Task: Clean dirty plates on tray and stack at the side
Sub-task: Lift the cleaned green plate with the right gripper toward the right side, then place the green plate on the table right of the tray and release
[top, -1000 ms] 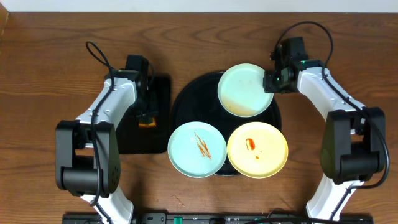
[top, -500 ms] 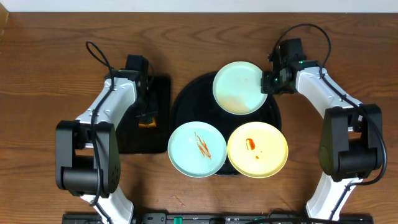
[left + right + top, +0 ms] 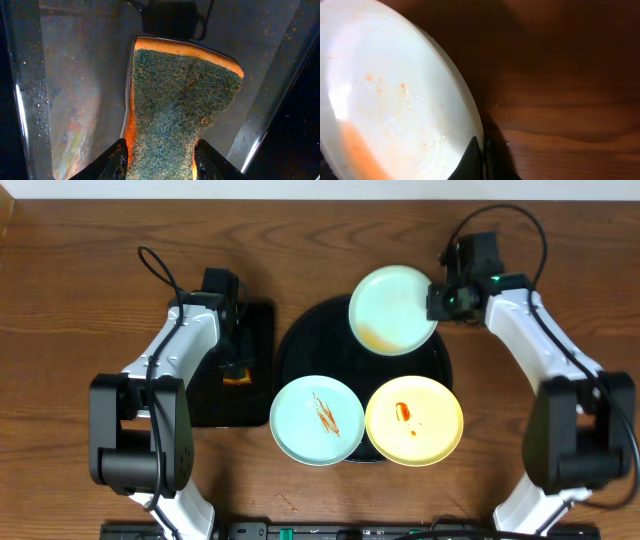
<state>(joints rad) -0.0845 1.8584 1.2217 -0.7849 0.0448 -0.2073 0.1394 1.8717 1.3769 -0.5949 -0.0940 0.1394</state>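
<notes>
The round black tray (image 3: 305, 350) holds a mint-white plate (image 3: 318, 420) with orange-red streaks at its front left and a pale yellow plate (image 3: 414, 420) with a red spot at its front right. My right gripper (image 3: 436, 300) is shut on the rim of a second mint-white plate (image 3: 392, 310), held lifted and tilted over the tray's back right edge; the right wrist view shows the plate (image 3: 395, 100) with faint orange smears and the jaws (image 3: 482, 155) pinching its rim. My left gripper (image 3: 160, 167) is shut on a green-and-orange sponge (image 3: 182, 95).
A smaller rectangular black tray (image 3: 255, 330) lies left of the round tray, and the sponge (image 3: 236, 376) and left gripper are over it. Bare wood-grain tabletop (image 3: 560, 240) surrounds both trays.
The right gripper has lifted the held mint-white plate and moved it back and slightly right, towards the tray's far edge. The left arm has not moved.
</notes>
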